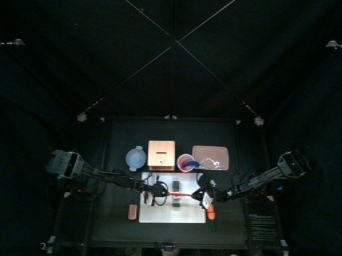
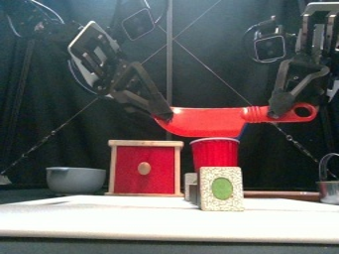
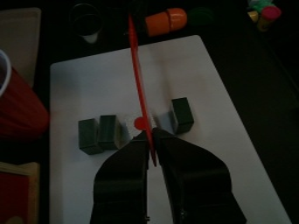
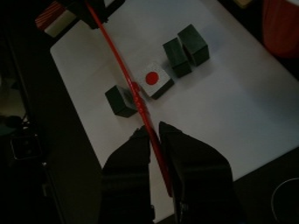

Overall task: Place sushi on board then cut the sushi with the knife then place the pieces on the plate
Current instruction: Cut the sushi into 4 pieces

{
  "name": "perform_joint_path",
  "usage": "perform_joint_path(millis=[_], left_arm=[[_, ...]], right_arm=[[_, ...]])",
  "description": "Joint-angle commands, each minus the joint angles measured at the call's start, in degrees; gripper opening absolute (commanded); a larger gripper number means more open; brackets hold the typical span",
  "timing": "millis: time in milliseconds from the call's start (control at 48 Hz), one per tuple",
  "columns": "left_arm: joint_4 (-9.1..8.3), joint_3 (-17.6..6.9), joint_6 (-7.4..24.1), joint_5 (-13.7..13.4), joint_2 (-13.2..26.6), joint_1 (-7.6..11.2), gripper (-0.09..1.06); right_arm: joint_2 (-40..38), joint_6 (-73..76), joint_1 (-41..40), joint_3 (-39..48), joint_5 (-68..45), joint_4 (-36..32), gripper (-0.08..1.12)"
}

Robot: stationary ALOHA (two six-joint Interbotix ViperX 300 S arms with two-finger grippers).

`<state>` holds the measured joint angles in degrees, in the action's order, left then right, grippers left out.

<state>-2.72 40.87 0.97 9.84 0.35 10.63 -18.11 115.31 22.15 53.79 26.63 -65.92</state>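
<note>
A red toy knife [image 2: 232, 119] hangs level above the white cutting board [image 3: 205, 79], held at both ends. My left gripper [image 3: 149, 140] is shut on one end and my right gripper [image 4: 149, 131] is shut on the other. Below the knife, dark green sushi pieces lie apart on the board: a pair [image 3: 100, 133], a single one [image 3: 181, 114], and one on its side showing a white face with a red centre [image 4: 153, 79]. In the front view a piece with a green centre [image 2: 221, 189] stands near the front edge. The pink tray [image 1: 210, 157] lies at the back right.
Behind the board stand a blue-grey bowl [image 1: 136, 157], the wooden box with its red drawer front [image 2: 145, 169] and a red cup [image 2: 215, 154]. An orange toy [image 3: 167, 19] lies off the board near the table's front right, and a small red toy [image 1: 134, 211] at the front left.
</note>
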Motion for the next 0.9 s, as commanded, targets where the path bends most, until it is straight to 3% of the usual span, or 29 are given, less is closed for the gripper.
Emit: perform_joint_path(millis=[21, 271, 417, 708, 896], left_arm=[[-0.53, -0.5, 0.2, 1.2, -1.1, 0.53, 0.58], [-0.79, -0.6, 0.2, 1.2, -1.1, -0.62, 0.84], [-0.88, -0.3, 0.1, 1.2, -1.8, -0.97, 0.92], [-0.88, 2.3, 0.1, 1.4, -5.9, -2.29, 0.93], [-0.79, 5.6, 0.0, 4.4, -9.1, -3.69, 0.93]], right_arm=[[-1.3, 0.6, -0.9, 0.1, 1.8, 0.2, 0.31], [-1.8, 0.7, -0.9, 1.1, 1.8, 0.7, 0.31], [-3.1, 0.7, -0.9, 2.2, 2.3, 1.7, 0.31], [-7.7, 0.7, 2.3, 5.4, 4.7, 6.0, 0.31], [-11.3, 0.7, 6.5, 6.8, 9.2, 9.8, 0.31]])
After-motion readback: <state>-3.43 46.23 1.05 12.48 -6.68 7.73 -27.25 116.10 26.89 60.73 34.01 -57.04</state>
